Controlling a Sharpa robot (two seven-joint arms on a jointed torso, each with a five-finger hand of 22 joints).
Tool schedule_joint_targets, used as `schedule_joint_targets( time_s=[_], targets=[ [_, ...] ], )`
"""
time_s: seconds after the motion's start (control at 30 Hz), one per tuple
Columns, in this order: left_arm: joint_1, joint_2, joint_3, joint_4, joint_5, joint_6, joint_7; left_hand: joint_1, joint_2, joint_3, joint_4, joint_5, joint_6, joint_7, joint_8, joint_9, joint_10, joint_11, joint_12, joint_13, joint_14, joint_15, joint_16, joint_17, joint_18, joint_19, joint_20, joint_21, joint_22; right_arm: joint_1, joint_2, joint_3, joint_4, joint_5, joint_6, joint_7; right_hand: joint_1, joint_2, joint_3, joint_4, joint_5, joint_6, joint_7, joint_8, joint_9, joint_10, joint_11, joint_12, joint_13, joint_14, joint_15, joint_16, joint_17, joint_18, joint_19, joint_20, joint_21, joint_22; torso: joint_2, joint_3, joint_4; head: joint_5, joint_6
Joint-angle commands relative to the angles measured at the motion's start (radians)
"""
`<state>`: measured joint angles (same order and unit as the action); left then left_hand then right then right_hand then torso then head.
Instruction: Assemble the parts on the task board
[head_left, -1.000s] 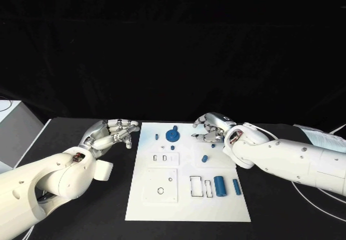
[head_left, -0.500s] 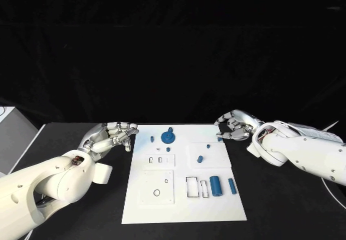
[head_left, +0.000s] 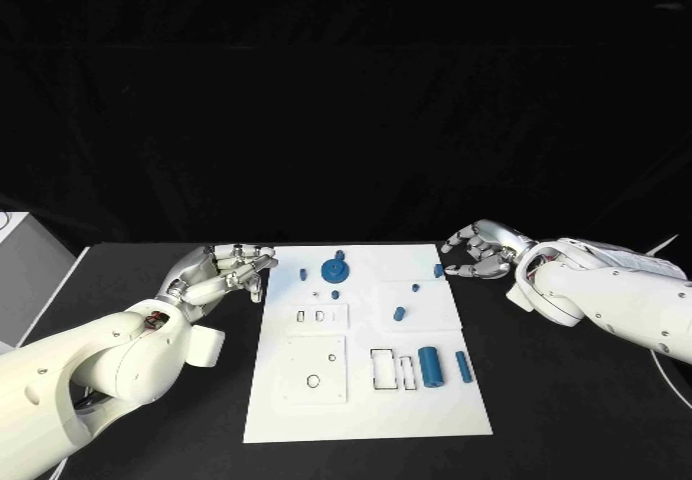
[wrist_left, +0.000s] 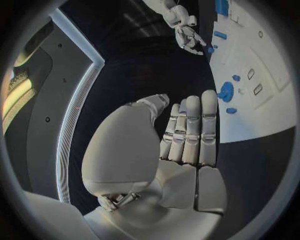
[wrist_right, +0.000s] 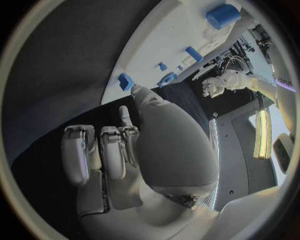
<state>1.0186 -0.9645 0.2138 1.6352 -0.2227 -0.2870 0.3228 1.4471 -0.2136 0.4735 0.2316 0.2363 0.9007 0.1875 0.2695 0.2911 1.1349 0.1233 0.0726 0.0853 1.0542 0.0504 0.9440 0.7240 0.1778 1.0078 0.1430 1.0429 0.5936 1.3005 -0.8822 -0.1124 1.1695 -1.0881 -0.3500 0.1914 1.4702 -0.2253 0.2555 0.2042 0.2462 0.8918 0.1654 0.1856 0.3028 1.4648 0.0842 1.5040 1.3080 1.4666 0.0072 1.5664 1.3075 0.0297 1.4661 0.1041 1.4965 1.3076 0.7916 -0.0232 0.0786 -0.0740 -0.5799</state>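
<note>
The white task board (head_left: 361, 400) lies in the middle of the black table, also seen as the board (wrist_left: 262, 105) and the board (wrist_right: 169, 35). On it are a blue gear (head_left: 336, 270), several small blue pieces and two blue cylinders (head_left: 430, 362). One small blue piece (head_left: 440, 269) lies at the board's right edge. My right hand (head_left: 483, 250) hovers just right of that edge, fingers loosely curved, holding nothing; the thumb (wrist_right: 140, 97) points toward the piece (wrist_right: 125, 81). My left hand (head_left: 228, 268) stays left of the board's far corner, its fingers (wrist_left: 190, 130) curved and empty.
A white box (head_left: 18, 270) stands at the table's left edge. A white cable (head_left: 672, 385) runs along the right side. Bare black table lies on both sides of the board.
My right hand has drawn back from over the board's upper middle to just beyond its right edge, leaving a small blue piece there. The left hand has stayed put. The camera shifted slightly.
</note>
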Motion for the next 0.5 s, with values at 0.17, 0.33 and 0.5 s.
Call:
schedule_joint_targets(
  time_s=[0.17, 0.33, 0.5],
  targets=[
    [-0.002, 0.001, 0.001, -0.002, 0.005, 0.018, 0.005, -0.009, -0.001, 0.003, -0.001, -0.003, -0.005, -0.003, -0.001, 0.002, -0.005, 0.001, 0.003, 0.002, -0.008, 0.002, 0.004, -0.002, 0.006, -0.006, 0.003, 0.007, 0.001, -0.011, 0.010, 0.000, -0.013, -0.032, 0.051, -0.004, 0.006, -0.001, -0.001, -0.005, -0.001, -0.006, 0.000, -0.006, -0.001, 0.025, -0.002, -0.003, 0.191, 0.104, -0.001, 0.004, 0.263, -0.007, 0.069, 0.002, 0.003, 0.180, -0.001, -0.0024, -0.0008, 0.002, -0.010],
    [-0.003, 0.001, 0.001, -0.003, 0.004, 0.017, 0.005, -0.009, -0.001, 0.003, -0.001, -0.003, -0.005, -0.003, -0.001, 0.002, -0.005, 0.001, 0.003, 0.002, -0.008, 0.002, 0.004, -0.002, 0.006, -0.006, 0.003, 0.007, 0.001, -0.013, 0.011, 0.000, -0.009, -0.035, 0.060, -0.008, 0.006, 0.000, -0.001, -0.004, -0.001, -0.006, 0.000, -0.006, -0.001, 0.028, -0.002, 0.000, 0.194, 0.104, -0.001, 0.004, 0.263, -0.007, 0.069, 0.002, 0.002, 0.180, -0.002, -0.0025, -0.0019, 0.003, -0.014],
    [-0.003, 0.001, 0.001, -0.004, 0.004, 0.016, 0.006, -0.009, -0.001, 0.003, -0.001, -0.003, -0.005, -0.003, -0.001, 0.002, -0.005, 0.001, 0.003, 0.002, -0.008, 0.002, 0.004, -0.002, 0.006, -0.006, 0.003, 0.007, 0.001, -0.015, 0.013, 0.000, -0.006, -0.036, 0.062, -0.012, 0.005, 0.002, 0.001, -0.002, 0.000, -0.002, 0.000, -0.004, -0.001, 0.029, -0.002, 0.001, 0.195, 0.104, 0.000, 0.004, 0.263, -0.007, 0.070, 0.002, 0.003, 0.181, -0.002, -0.0028, -0.0026, 0.002, -0.014]
  ],
)
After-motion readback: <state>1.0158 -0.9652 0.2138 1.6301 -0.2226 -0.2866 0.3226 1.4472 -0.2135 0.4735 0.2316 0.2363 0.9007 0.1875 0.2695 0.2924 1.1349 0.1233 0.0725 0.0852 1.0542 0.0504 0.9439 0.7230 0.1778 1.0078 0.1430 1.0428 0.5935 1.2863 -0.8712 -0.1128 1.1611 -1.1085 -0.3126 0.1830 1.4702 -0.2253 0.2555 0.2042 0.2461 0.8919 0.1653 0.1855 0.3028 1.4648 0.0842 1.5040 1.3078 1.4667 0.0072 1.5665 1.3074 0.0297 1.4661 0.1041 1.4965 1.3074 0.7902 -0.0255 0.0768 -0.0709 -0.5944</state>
